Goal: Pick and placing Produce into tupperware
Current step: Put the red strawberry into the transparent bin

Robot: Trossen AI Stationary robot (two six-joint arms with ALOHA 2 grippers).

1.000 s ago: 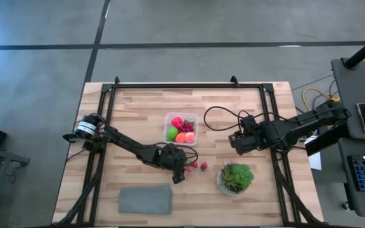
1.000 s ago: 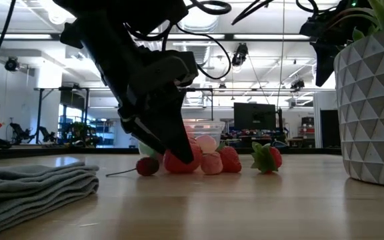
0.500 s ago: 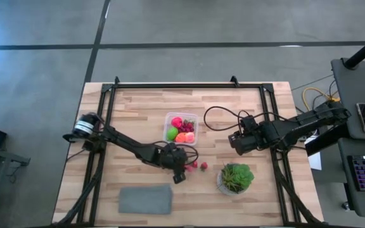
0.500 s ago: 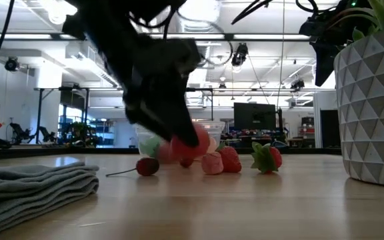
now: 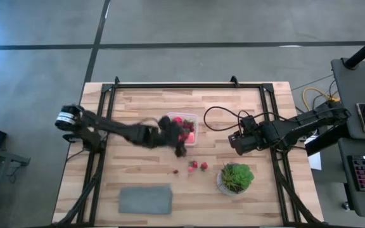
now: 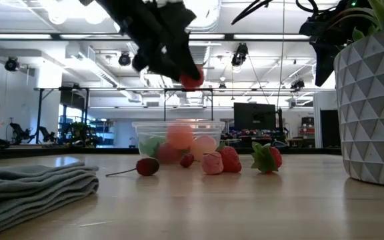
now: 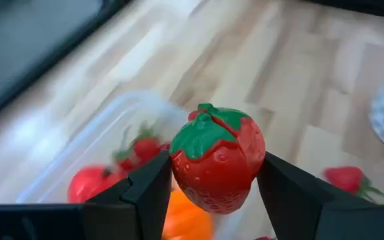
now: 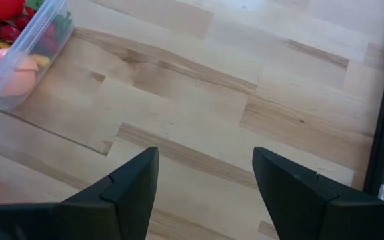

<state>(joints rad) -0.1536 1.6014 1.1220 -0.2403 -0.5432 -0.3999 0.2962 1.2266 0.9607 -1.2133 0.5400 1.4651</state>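
1. High view: left hand [image 5: 181,147] up over the near edge of the clear tupperware [image 5: 193,119], blurry. Right hand [image 5: 235,143] off to the side, well apart. Two strawberries [image 5: 198,165] loose on the tabletop [image 5: 138,104], near the potted plant [image 5: 236,178].
2. Low view: red strawberry [image 6: 191,78] held high above the tupperware [image 6: 179,127]. Round fruits inside. Grey cloth [image 6: 35,183] lying flat.
3. Left wrist view: fingers [image 7: 145,193] squeezing a strawberry [image 7: 217,160] from both sides.
4. Right wrist view: fingers [image 8: 135,183] spread wide, nothing between.
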